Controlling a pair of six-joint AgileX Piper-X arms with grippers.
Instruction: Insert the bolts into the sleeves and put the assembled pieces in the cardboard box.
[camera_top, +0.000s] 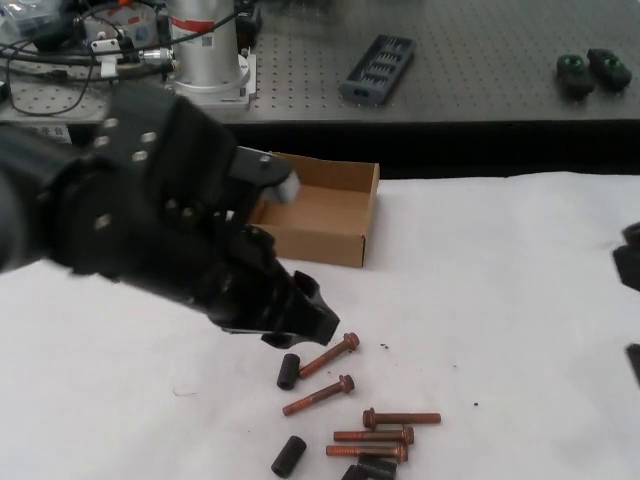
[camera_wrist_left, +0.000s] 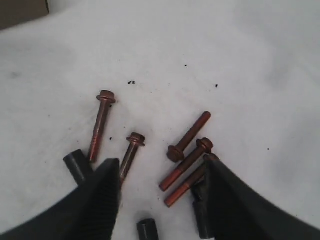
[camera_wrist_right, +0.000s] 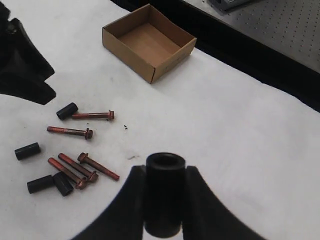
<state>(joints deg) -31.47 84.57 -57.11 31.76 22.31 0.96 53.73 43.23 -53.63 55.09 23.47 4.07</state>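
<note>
Barely begun: nothing is assembled and the box is empty.

The right arm's fingers (camera_wrist_right: 132, 202) pinch one black sleeve (camera_wrist_right: 164, 200) upright above the bench (camera_top: 500, 300). The left arm's fingers (camera_wrist_left: 97, 202) hang spread over five loose bolts (camera_wrist_left: 100, 125) lying among four more sleeves (camera_wrist_right: 27, 151) near the bench's near edge. No bolt sits in a sleeve, and the cardboard box (camera_wrist_right: 127, 52) toward the far edge looks empty, so all the pairing and boxing seems left to do.

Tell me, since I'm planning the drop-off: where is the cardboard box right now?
In the high view the cardboard box sits open on the white cloth, beyond the scattered bolts and just past the left gripper.
</note>
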